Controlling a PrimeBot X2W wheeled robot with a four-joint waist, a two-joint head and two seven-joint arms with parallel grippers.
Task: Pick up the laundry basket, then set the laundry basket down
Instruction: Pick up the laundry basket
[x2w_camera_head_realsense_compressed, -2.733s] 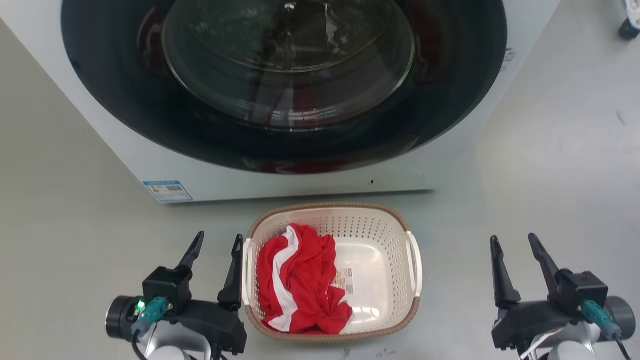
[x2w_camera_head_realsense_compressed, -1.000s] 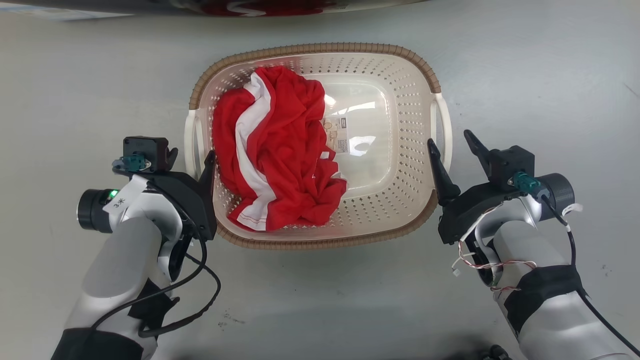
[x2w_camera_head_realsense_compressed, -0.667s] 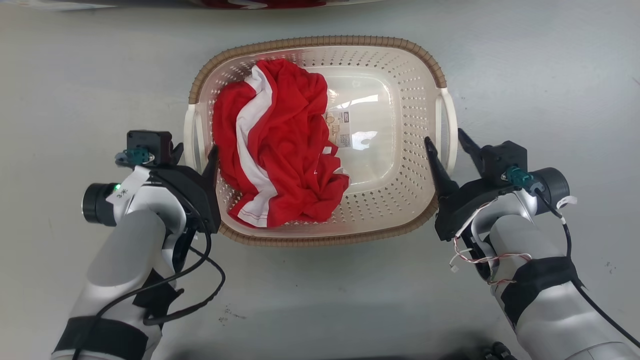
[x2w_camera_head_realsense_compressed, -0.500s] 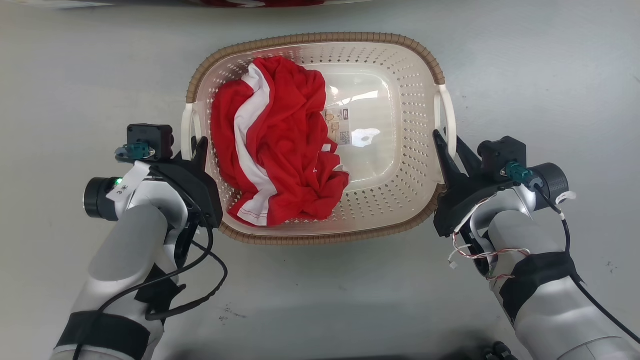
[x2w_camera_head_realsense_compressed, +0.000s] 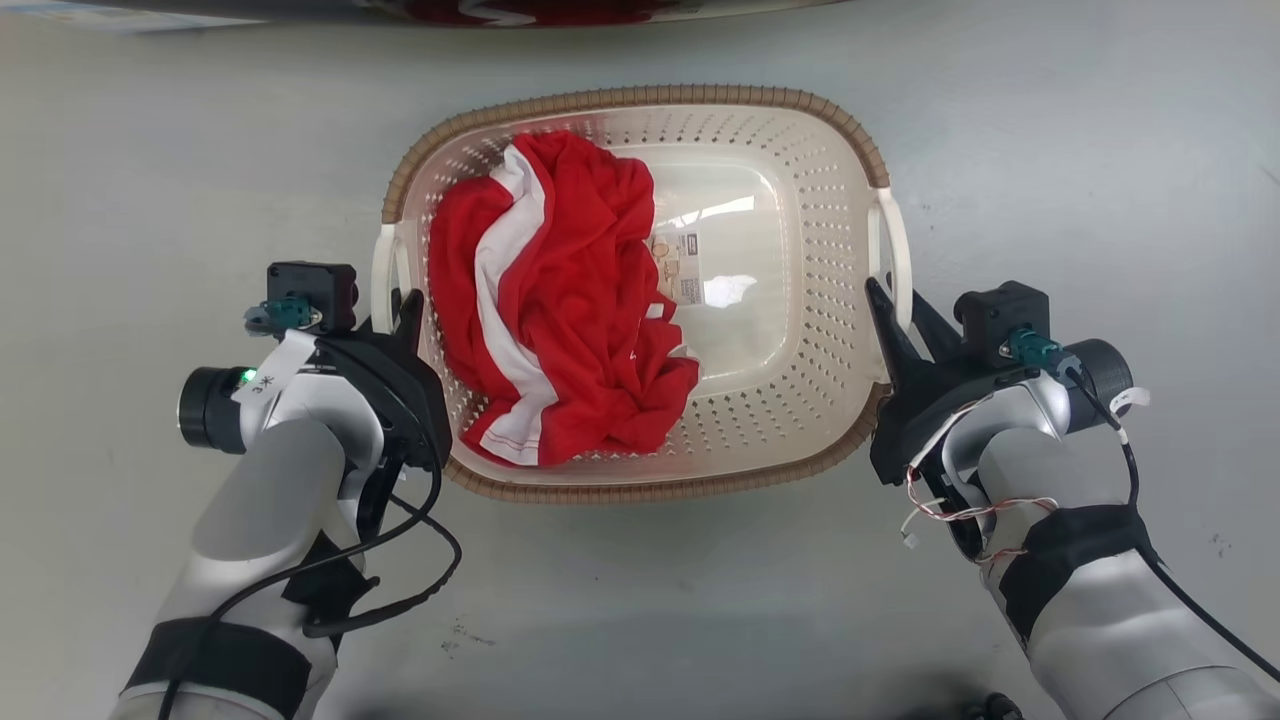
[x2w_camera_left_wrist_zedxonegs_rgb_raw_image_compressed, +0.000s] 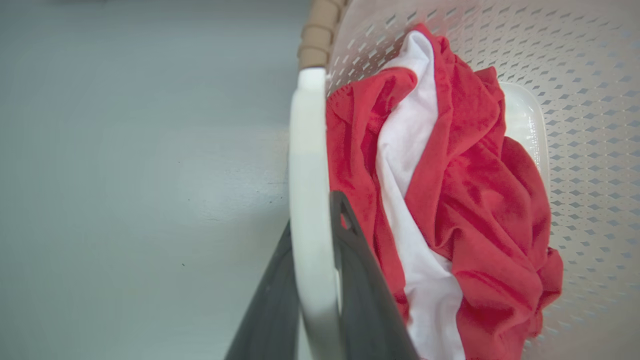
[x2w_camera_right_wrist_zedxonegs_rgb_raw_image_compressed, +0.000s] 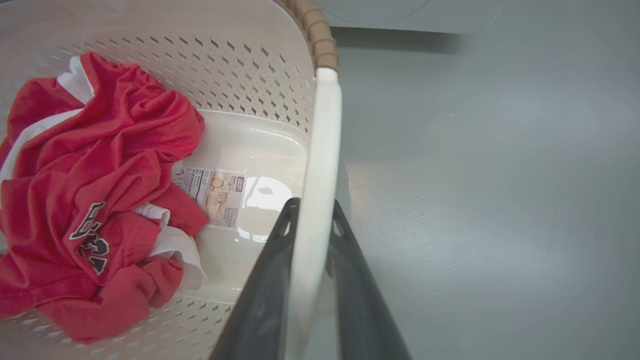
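The laundry basket (x2w_camera_head_realsense_compressed: 640, 97), cream perforated plastic with a brown woven-look rim, stands on the grey floor between my two arms. A red and white garment (x2w_camera_head_realsense_compressed: 560, 300) lies in its left half. My left gripper (x2w_camera_head_realsense_compressed: 392, 312) is shut on the white left handle (x2w_camera_head_realsense_compressed: 382, 262), one finger inside the wall and one outside. In the left wrist view the left gripper (x2w_camera_left_wrist_zedxonegs_rgb_raw_image_compressed: 314, 215) pinches that handle (x2w_camera_left_wrist_zedxonegs_rgb_raw_image_compressed: 306, 150) beside the garment (x2w_camera_left_wrist_zedxonegs_rgb_raw_image_compressed: 465, 200). My right gripper (x2w_camera_head_realsense_compressed: 898, 300) is shut on the right handle (x2w_camera_head_realsense_compressed: 898, 240); the right wrist view shows the right gripper (x2w_camera_right_wrist_zedxonegs_rgb_raw_image_compressed: 315, 205) clamping it (x2w_camera_right_wrist_zedxonegs_rgb_raw_image_compressed: 322, 130).
The dark bottom edge of the washing machine (x2w_camera_head_realsense_compressed: 500, 8) runs along the top of the head view, just beyond the basket. A paper label (x2w_camera_right_wrist_zedxonegs_rgb_raw_image_compressed: 215, 192) is stuck to the basket's floor. Bare grey floor (x2w_camera_head_realsense_compressed: 1100, 150) spreads to both sides and in front.
Both grippers went from open astride the handles to shut on them. Before that the head camera tipped down from the washing machine door to the basket.
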